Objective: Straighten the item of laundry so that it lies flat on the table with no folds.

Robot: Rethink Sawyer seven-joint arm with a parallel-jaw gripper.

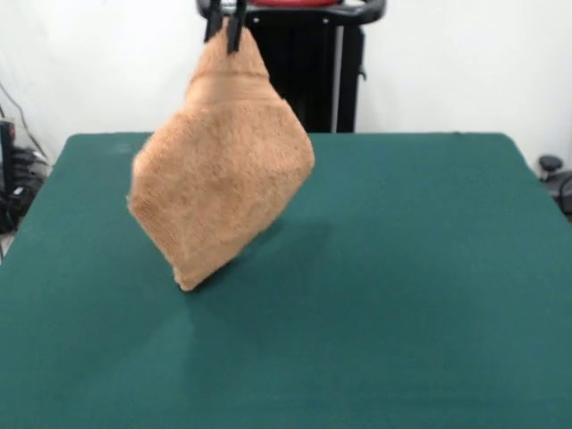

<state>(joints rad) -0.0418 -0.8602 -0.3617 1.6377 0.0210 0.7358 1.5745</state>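
The orange-tan towel (219, 170) hangs by one corner from my gripper (225, 34) at the top edge of the front view. It hangs as a diamond, above the left middle of the dark green table (402, 295). Its lowest corner (185, 284) is at or just above the table top; I cannot tell if it touches. My gripper is shut on the towel's top corner, and only the black fingertips (235, 36) show. The white label is hidden.
The robot's black pedestal (313, 71) stands behind the table's far edge. Cables and dark gear (13, 179) lie off the table's left side, and a dark object (552, 170) is off its right side.
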